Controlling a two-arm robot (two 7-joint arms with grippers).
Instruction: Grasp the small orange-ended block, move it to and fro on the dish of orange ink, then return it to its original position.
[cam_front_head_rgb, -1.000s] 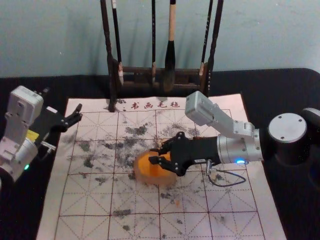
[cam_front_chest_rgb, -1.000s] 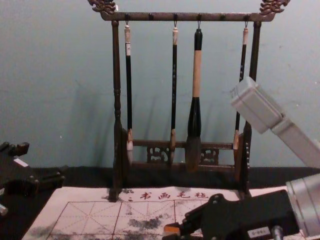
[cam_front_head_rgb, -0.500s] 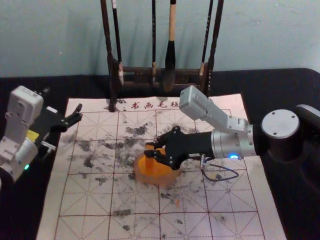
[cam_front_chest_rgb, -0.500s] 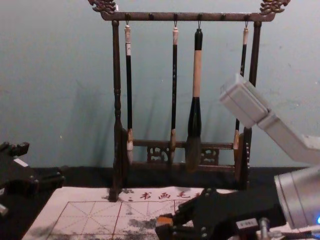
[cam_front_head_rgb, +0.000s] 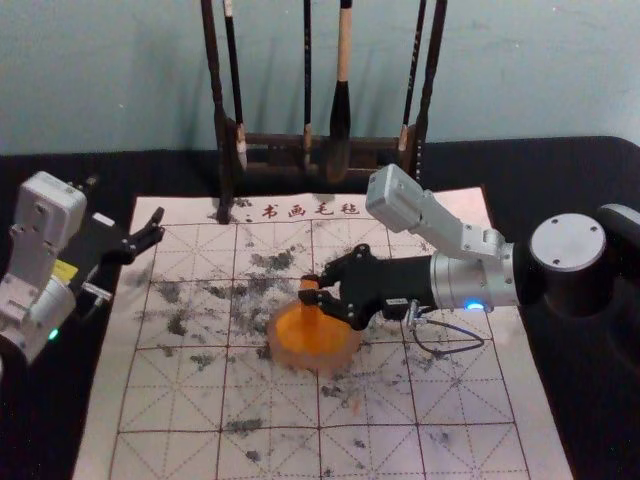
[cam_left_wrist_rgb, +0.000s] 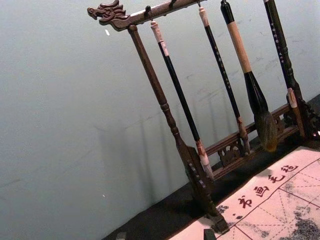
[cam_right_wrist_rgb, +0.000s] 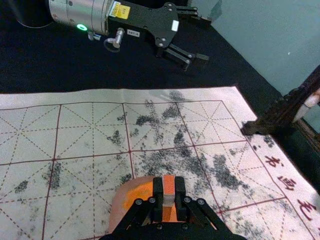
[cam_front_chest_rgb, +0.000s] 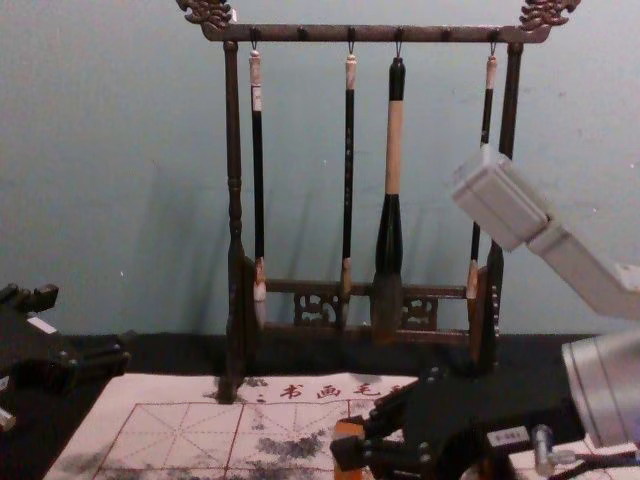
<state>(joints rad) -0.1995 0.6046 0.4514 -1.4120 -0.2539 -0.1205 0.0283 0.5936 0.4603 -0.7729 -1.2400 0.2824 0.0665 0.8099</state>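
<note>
Right gripper (cam_front_head_rgb: 306, 290): fingers pinching the upright orange-ended block (cam_right_wrist_rgb: 169, 186) near its top, over the dish (cam_front_head_rgb: 347, 352); left gripper (cam_front_head_rgb: 160, 225) idle left of dish, fingers apart. Block likely light, stiff — inked end maybe slippery — hold high

With twelve o'clock straight ahead of the robot, my left wrist view gives me the rack (cam_left_wrist_rgb: 164, 106) with a carved head (cam_left_wrist_rgb: 107, 13) at its nine o'clock end and the wall (cam_left_wrist_rgb: 75, 100) beyond at twelve. From the fat brush (cam_left_wrist_rgb: 255, 95), two thin brushes (cam_left_wrist_rgb: 180, 95) hang toward nine and another (cam_left_wrist_rgb: 292, 99) toward three. At the rack's six I see the ink-blotched mat (cam_left_wrist_rgb: 275, 200), and my left gripper's (cam_front_head_rgb: 154, 228) fingertips just peek in, apart.
</note>
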